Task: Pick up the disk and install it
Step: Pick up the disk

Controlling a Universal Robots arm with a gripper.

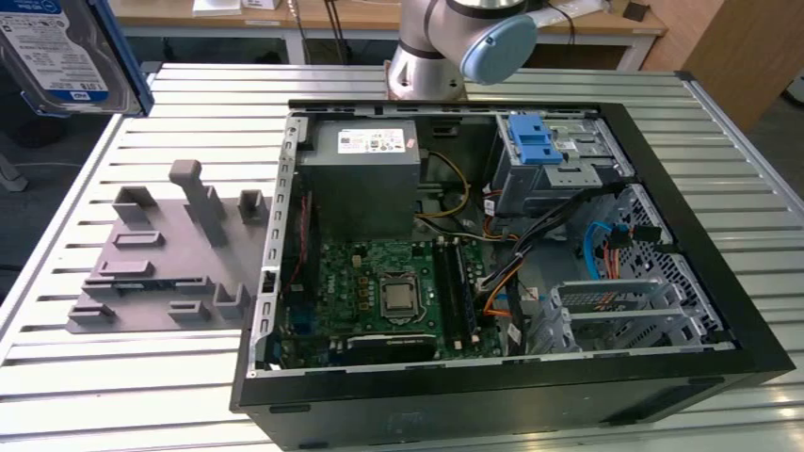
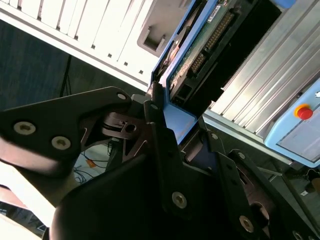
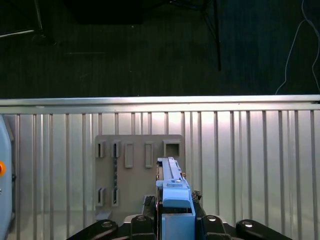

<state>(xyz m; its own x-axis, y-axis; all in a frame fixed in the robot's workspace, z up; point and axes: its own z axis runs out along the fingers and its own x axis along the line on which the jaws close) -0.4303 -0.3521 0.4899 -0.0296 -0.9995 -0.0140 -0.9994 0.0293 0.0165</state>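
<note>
Above the grey plate, the disk is clamped in the gripper; pick-up done, alignment with the drive cage likely needed.

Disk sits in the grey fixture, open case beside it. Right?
No. The disk is not in the fixture: the gripper holds it above the table, as the first wrist view shows. The open case does stand beside the fixture.

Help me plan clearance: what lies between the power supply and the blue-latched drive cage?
Loose cables cross that gap between power supply and drive cage, in the exterior view.
</note>
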